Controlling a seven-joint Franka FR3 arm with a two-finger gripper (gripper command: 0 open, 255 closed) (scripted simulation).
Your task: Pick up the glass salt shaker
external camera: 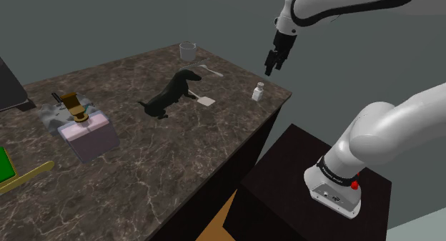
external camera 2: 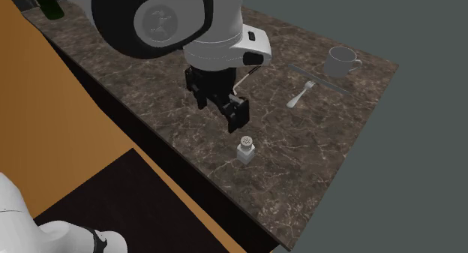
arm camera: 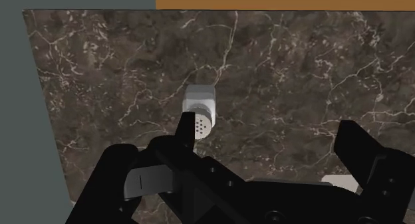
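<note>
**Spread claw [arm camera: 266, 131] is hovering over the salt shaker [arm camera: 198, 113], but it is not centring on it.**

The shaker is standing upright on the dark marbled counter [external camera: 179, 154], close to the edge facing the stand [external camera: 286, 168]. In the wrist view its perforated cap is sitting right by one finger [arm camera: 185, 133] rather than midway between the two. Coming straight down from here is risking that finger landing on the cap, tipping the shaker or nudging it toward the counter's edge. A sideways correction is looking necessary first. The arm [external camera: 386, 132] is reaching out from the stand and bending over the counter, with the wrist pointing the claw nearly straight down, clear of the shaker and gripping nothing.
</note>
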